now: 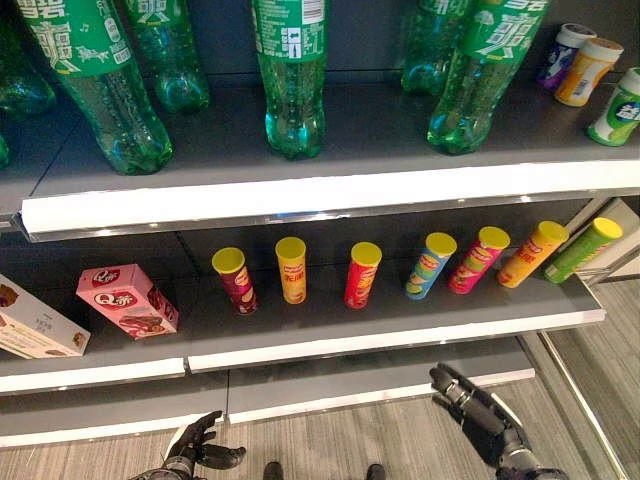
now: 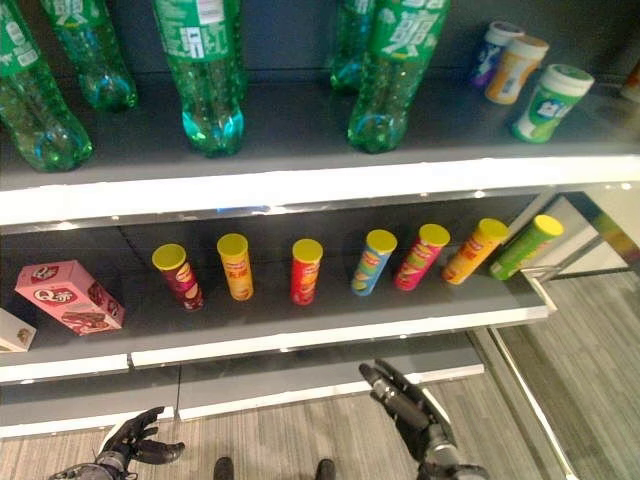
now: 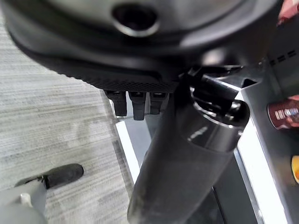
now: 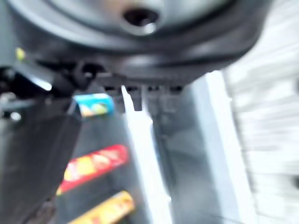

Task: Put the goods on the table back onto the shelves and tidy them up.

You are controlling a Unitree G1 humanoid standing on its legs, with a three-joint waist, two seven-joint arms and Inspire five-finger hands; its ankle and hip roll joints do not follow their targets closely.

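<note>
Upper shelf (image 1: 300,195): green soda bottles (image 1: 292,75) stand in a loose row, with small capped jars (image 1: 588,70) at the robot's right end.
Middle shelf (image 1: 400,335): seven crisp tubes (image 1: 362,274) lined up, mostly yellow-lidded, all standing upright. A pink snack box (image 1: 128,299) and a pale carton (image 1: 38,325) lie toward the left.
Goods to restock: from where I stand no tabletop is in sight. Everything visible already sits on a shelf.
Left robot hand (image 1: 198,448): low above the carpet, fingers loosely curled, nothing in it.
Right robot hand (image 1: 478,412): raised below the shelf edge, fingers spread and relaxed, empty.
Step in hand: I'd judge it is between items, or about to straighten the tubes.
Doing it well: bring the right robot hand in level above the shelf lip, nudge a tube into line from the side, and keep clear of its neighbours so the row doesn't topple.
</note>
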